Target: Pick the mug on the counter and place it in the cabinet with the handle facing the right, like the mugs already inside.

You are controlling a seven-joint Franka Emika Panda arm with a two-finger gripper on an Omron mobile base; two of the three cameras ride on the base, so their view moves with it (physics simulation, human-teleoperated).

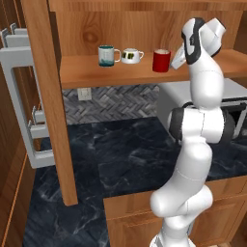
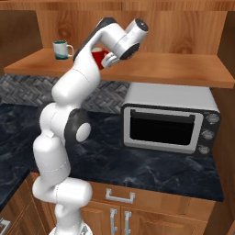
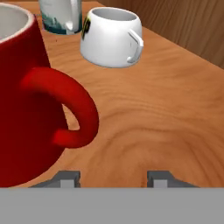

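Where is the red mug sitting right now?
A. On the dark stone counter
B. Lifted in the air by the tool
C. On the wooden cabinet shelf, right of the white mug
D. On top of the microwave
C: the red mug stands on the cabinet shelf, right of the white mug.

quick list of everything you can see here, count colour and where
red mug: 1, red with pale inside, upright on the cabinet shelf, right of the other two
white mug: 1, squat, white with dark mark, middle of the row
teal-and-white mug: 1, left end of the row
cabinet: 1, warm brown wood, shelf above the counter
counter: 1, dark marbled stone
toaster oven: 1, silver with dark door, on the counter under the shelf
wall outlet: 1, pale, on the grey tiled backsplash
tool: 1, fingertips apart, beside the red mug's handle, holding nothing
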